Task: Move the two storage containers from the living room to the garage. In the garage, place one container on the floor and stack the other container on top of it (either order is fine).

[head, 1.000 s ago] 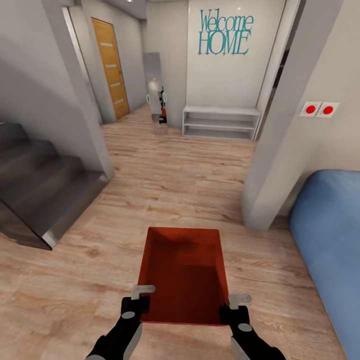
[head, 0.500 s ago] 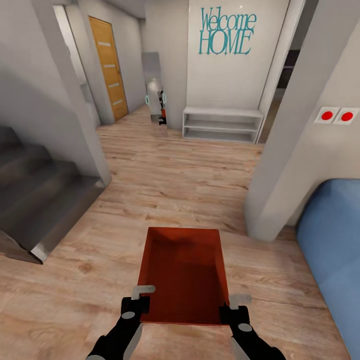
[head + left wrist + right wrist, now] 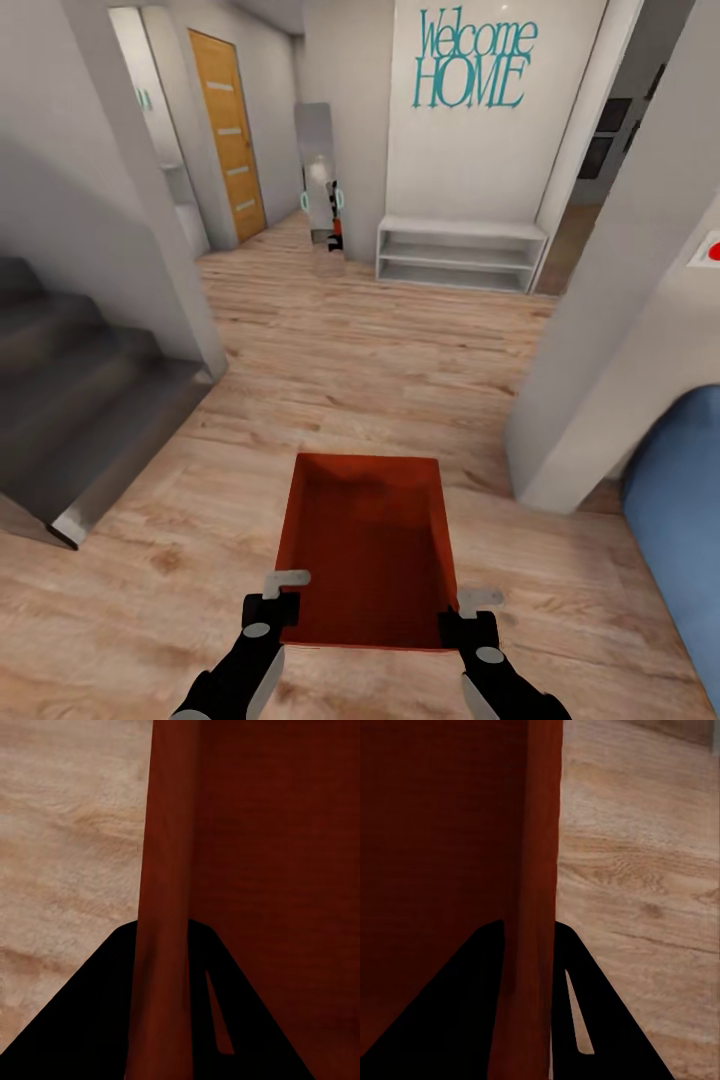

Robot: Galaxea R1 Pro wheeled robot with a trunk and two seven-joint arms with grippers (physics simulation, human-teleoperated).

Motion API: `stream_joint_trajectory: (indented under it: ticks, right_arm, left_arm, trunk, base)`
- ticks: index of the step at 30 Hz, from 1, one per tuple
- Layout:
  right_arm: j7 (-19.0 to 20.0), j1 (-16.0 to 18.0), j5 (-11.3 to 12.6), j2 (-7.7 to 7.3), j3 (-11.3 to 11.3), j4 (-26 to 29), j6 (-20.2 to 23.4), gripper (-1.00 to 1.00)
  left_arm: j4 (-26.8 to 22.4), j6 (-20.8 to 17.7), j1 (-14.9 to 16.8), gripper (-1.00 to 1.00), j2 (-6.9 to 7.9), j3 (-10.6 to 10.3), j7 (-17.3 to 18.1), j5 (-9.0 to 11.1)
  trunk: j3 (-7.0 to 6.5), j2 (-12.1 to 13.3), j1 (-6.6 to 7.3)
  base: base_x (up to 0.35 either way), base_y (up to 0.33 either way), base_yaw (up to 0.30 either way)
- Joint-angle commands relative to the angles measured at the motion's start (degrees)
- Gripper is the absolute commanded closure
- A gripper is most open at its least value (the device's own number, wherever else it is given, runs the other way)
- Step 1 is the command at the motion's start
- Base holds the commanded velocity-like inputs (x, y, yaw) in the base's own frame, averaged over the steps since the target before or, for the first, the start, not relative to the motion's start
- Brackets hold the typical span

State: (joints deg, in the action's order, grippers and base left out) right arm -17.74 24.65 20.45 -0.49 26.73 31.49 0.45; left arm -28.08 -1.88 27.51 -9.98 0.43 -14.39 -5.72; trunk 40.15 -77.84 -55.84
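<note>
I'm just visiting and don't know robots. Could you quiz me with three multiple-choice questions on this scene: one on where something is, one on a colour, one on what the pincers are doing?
1. Where is the white shelf unit?
A. under the Welcome HOME lettering
B. on the stairs
C. beside the blue couch

2. What colour is the storage container?
A. green
B. orange-red
C. white

3. What are the two pincers doing?
A. hanging open
B. each clamped on a side wall of the container
C. both holding the wooden door

Answers:
1 A, it stands against the wall right below the lettering.
2 B, seen in the head view.
3 B, the left pincer and right pincer each straddle a wall in the wrist views.
</note>
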Motion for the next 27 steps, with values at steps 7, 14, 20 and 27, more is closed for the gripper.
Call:
stream_joint_trajectory:
  ticks: [7,14,20,27]
  right_arm:
    - [-0.46,0.13,-0.25,-2.15,0.42,0.24,-0.01,1.00]
    - [-0.37,0.13,-0.29,-2.15,0.42,0.24,-0.01,1.00]
    - [0.05,0.13,-0.32,-2.07,0.42,0.24,0.06,1.00]
    - [0.07,0.13,-0.32,-2.05,0.42,0.24,0.08,1.00]
  left_arm:
    - [2.16,-0.23,0.00,1.00,-0.02,-1.04,1.38,-0.08]
    - [2.16,-0.15,0.00,1.00,-0.02,-1.04,1.38,-0.08]
    - [2.16,-0.14,0.00,1.00,-0.02,-1.04,1.38,-0.08]
    - [2.16,-0.14,0.00,1.00,-0.02,-1.04,1.38,-0.08]
  trunk:
    - [0.07,-0.03,-0.03]
    - [0.07,-0.03,-0.03]
    - [0.07,-0.03,-0.03]
    - [0.07,-0.03,-0.03]
  base:
    - [0.337,0.000,0.244]
    - [0.337,0.000,0.245]
    - [0.336,0.000,0.073]
    - [0.336,0.000,0.002]
